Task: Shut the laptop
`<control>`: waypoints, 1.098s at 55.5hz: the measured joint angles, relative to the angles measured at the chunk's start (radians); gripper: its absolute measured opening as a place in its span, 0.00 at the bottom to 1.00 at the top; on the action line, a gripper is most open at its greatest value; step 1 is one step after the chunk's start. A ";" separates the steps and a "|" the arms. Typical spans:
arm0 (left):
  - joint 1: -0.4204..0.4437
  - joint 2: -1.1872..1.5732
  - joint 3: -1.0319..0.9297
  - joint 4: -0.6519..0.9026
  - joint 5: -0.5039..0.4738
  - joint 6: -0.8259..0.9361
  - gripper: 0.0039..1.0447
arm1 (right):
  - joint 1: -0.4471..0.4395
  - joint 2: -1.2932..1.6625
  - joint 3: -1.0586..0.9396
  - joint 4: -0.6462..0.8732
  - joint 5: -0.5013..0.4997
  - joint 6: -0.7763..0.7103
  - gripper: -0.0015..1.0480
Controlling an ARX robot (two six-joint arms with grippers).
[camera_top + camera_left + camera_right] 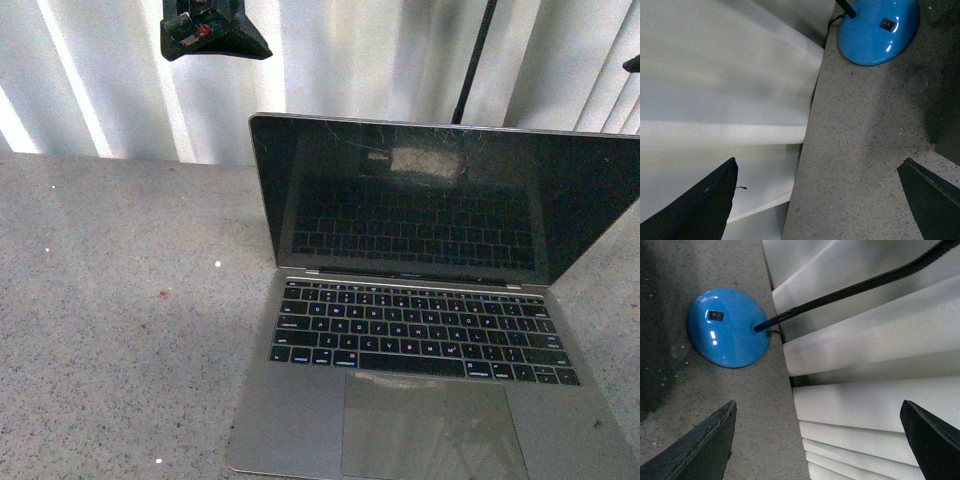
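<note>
The laptop (420, 335) stands open at the front right corner of the surface (120, 300), with its lid edge running left to right. The left pincer (818, 161) and the right pincer (818, 402) are both spread and empty, raised behind the lid. The right arm seems nearer.

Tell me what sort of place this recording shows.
Likely an office or lab workbench by a window: a speckled grey countertop, white vertical blinds behind it, an open laptop and a blue-based desk lamp.
</note>
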 joint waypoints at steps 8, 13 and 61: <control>-0.010 0.029 0.034 -0.058 -0.006 0.063 0.94 | 0.014 0.028 0.032 -0.071 0.020 -0.051 0.93; -0.016 0.043 0.034 -0.071 -0.006 0.082 0.94 | 0.019 0.037 0.042 -0.093 0.021 -0.071 0.93; -0.067 0.114 0.144 -0.235 -0.081 0.215 0.03 | 0.127 0.088 0.124 -0.378 0.187 -0.268 0.03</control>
